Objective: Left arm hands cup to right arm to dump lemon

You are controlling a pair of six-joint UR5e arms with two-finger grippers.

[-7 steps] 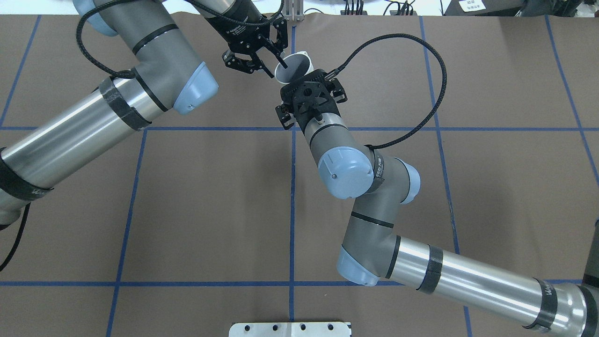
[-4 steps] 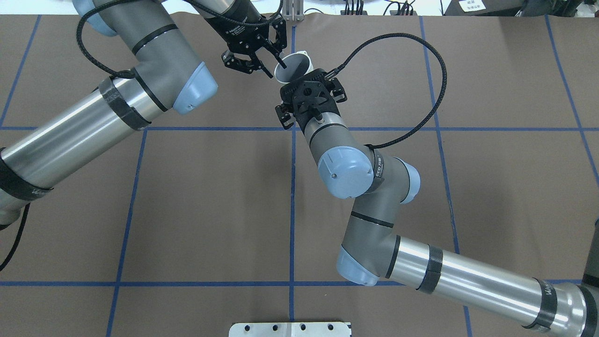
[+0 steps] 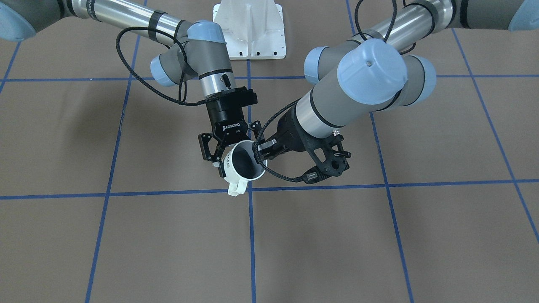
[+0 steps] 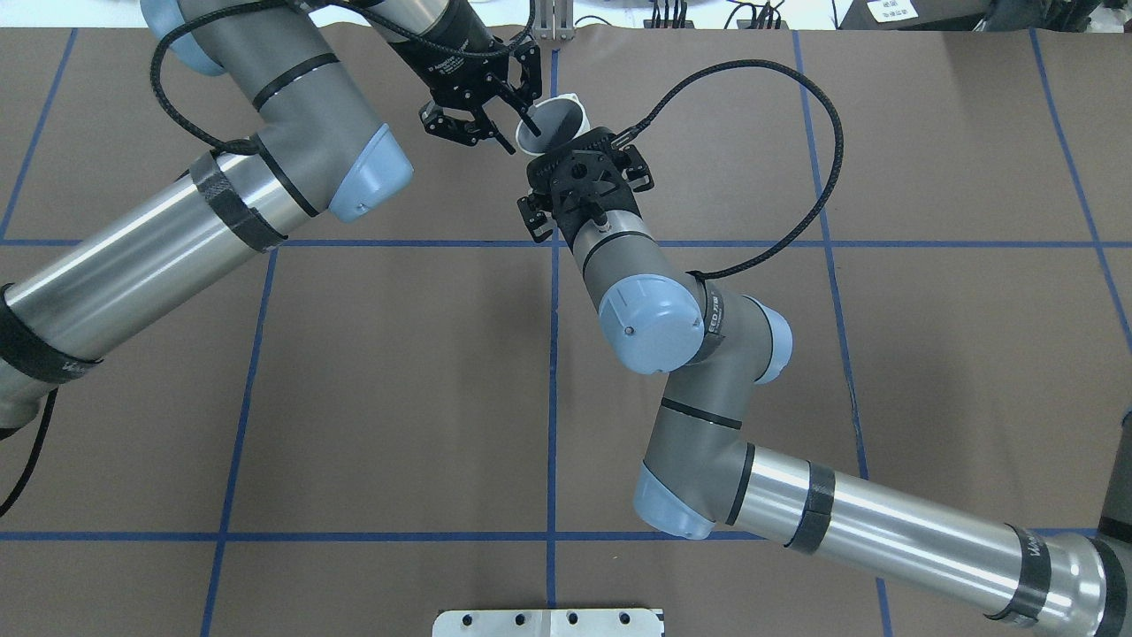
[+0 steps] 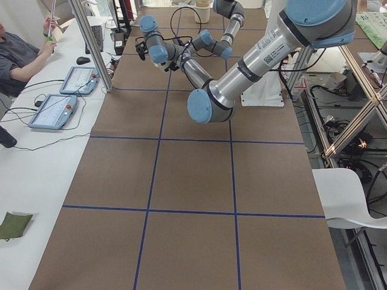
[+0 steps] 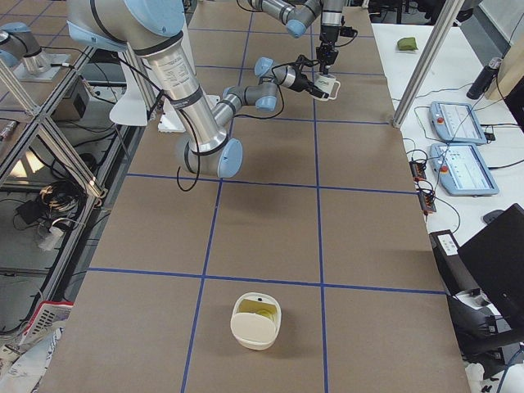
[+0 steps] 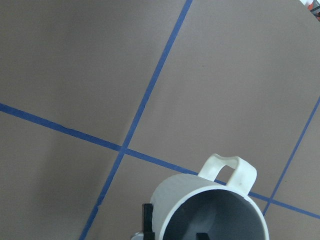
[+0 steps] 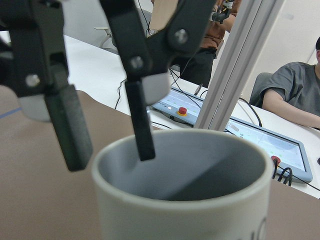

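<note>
Brown paper (image 4: 398, 372) with blue tape lines (image 4: 553, 398) covers the bench (image 4: 973, 354), and up over the middle of its far edge the cream-white cylindrical mug (image 8: 185, 190) with a side handle is clamped across its wall by the right gripper (image 3: 236, 153), while the left gripper (image 8: 111, 150) stands spread astride the rim. Stiff, glazed, likely slick and breakable, I'd judge: pinch firmly across the body, clear of the handle.

Cream-white cup (image 3: 245, 165), grey inside, over brown table (image 3: 126, 235)
Dark letters (image 3: 228, 161) mark its wall; blue lines (image 3: 251, 244) grid the table; left arm (image 4: 221, 212) and right arm (image 4: 884, 529) silver-grey, capped pale blue; at 6 o'clock in the right-side view, a cream bowl (image 6: 255, 336), yellow-green within
</note>
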